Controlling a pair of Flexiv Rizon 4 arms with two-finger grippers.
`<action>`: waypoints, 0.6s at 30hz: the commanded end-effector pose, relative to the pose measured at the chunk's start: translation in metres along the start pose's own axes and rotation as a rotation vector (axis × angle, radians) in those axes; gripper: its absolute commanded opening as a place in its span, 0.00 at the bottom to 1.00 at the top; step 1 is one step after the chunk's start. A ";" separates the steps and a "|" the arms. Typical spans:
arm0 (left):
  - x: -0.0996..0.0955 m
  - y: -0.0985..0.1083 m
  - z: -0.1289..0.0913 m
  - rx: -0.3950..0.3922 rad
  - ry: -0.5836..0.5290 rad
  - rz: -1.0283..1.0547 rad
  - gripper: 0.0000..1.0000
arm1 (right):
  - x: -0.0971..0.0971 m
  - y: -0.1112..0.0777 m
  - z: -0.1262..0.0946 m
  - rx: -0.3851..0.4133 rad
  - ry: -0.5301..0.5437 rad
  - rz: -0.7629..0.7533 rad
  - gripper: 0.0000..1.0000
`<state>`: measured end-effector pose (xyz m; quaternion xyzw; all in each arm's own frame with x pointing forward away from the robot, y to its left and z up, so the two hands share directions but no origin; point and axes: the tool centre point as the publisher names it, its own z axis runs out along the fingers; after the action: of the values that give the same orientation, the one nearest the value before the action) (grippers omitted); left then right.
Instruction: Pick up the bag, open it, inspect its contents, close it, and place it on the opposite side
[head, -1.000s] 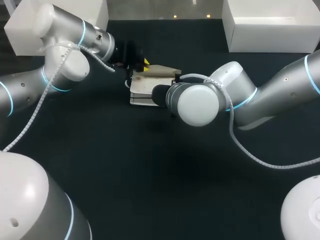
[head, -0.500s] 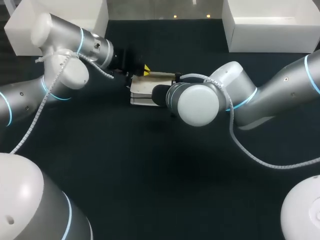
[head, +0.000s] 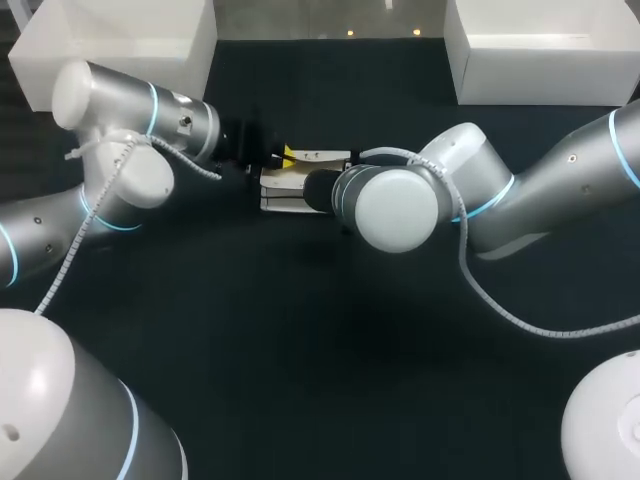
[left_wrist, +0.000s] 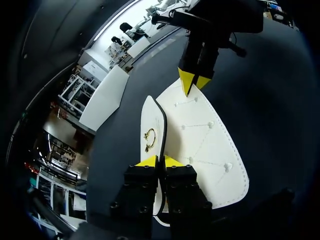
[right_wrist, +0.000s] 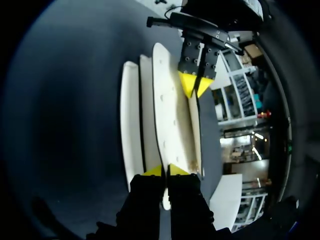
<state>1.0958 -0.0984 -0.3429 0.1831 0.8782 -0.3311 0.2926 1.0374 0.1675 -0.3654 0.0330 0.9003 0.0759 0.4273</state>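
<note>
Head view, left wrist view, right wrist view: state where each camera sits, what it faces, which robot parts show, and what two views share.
Head view: above and behind the robot, looking down on the table; left arm and right arm show, bag between them.
Left wrist view: on the left wrist, looking past the left gripper across the bag to the right gripper.
Right wrist view: on the right wrist, looking the opposite way, its own gripper nearest.
Shared: both wrist views show the bag and both grippers.
</note>
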 end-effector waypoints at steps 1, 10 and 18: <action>0.006 0.001 0.003 -0.002 -0.023 0.001 0.00 | 0.003 -0.003 0.002 -0.024 -0.041 0.001 0.00; 0.004 0.001 0.002 -0.001 -0.023 -0.004 0.00 | 0.003 -0.003 0.002 -0.024 -0.041 0.001 0.00; 0.007 0.002 0.005 0.003 0.001 0.003 0.00 | 0.003 -0.003 0.002 -0.024 -0.041 0.001 0.00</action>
<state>1.0917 -0.0996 -0.3464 0.1814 0.8771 -0.3316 0.2963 1.0374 0.1674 -0.3655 0.0330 0.9004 0.0759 0.4272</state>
